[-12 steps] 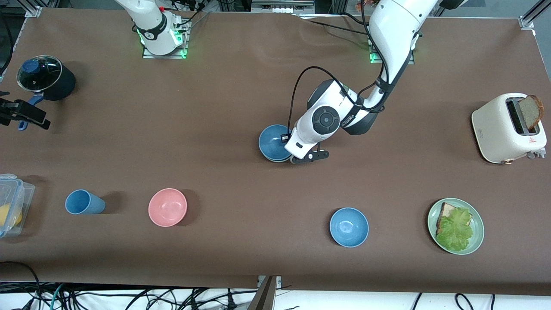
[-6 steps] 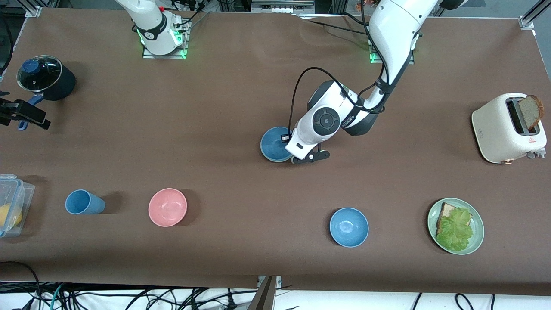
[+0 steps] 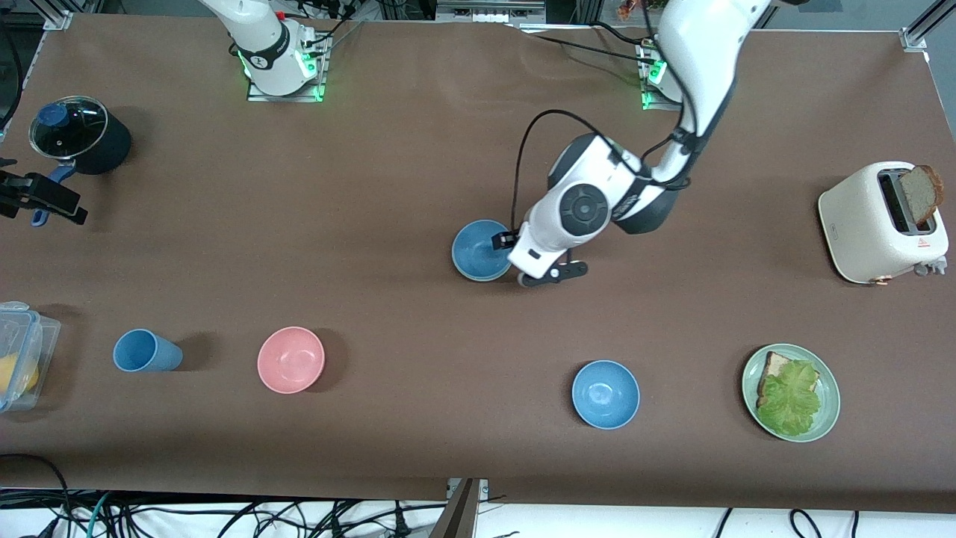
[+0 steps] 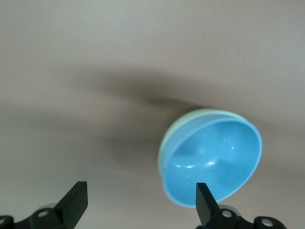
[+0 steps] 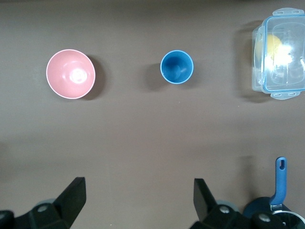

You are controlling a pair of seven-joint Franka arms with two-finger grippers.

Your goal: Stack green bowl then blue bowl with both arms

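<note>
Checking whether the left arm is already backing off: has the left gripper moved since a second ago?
Yes. The left gripper has shifted off the stacked blue bowl, toward the white toaster, jaws now open.

bare table (image 3: 388,187), left claw (image 4: 138,202) beside stacked bowls (image 3: 478,250)

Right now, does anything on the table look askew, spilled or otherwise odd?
Only one small thing: the blue bowl sits nested in the green bowl slightly off-centre, so more of the green rim shows on one side. The left gripper is open beside the stack. Nothing looks spilled or tipped.
</note>
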